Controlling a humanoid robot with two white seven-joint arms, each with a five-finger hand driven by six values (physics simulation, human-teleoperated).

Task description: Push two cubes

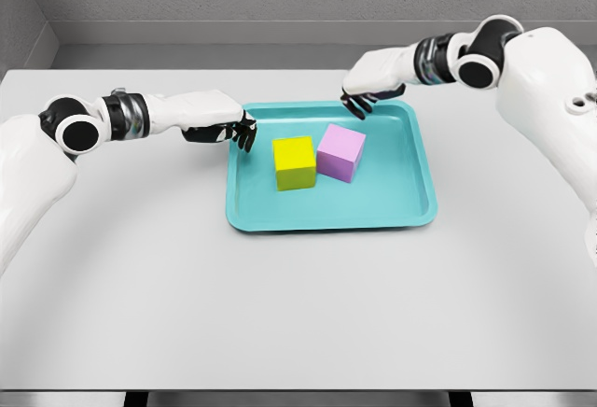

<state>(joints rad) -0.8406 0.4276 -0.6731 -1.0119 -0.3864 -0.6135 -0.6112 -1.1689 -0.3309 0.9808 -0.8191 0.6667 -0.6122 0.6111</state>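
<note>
You are looking at a teal tray [244, 211] sitting on the white tabletop [280, 314], closer to its far edge than its near one and a little right of centre. Both cubes are resting inside the tray, around its middle from front to back: the yellow cube [295, 163] toward the left wall, the pink cube [340, 152] just beside it on the right. Their near corners are meeting or almost meeting; you cannot tell which from this angle.

Your left hand [227, 131] is reaching in over the tray's far-left corner, with its dark fingers [246, 135] curling downward and holding nothing. It is sitting just left of the yellow cube and apart from it, which looks like a setup for pushing that cube from the left. Your right hand [371, 89] is hovering over the tray's far edge, near the pink cube's far side but not touching it, also gripping nothing, its fingers drooping loosely. That placement suggests a push on the pink cube from behind or from the right. Neither push appears to have made contact yet.

Some things are staying hard to read. How high either hand is hanging above the tray floor is unclear from this single head view, and the fingertips are blending into dark shapes. The right hand's palm is hiding part of its fingers. Both shoulders are running off the picture's side edges.
</note>
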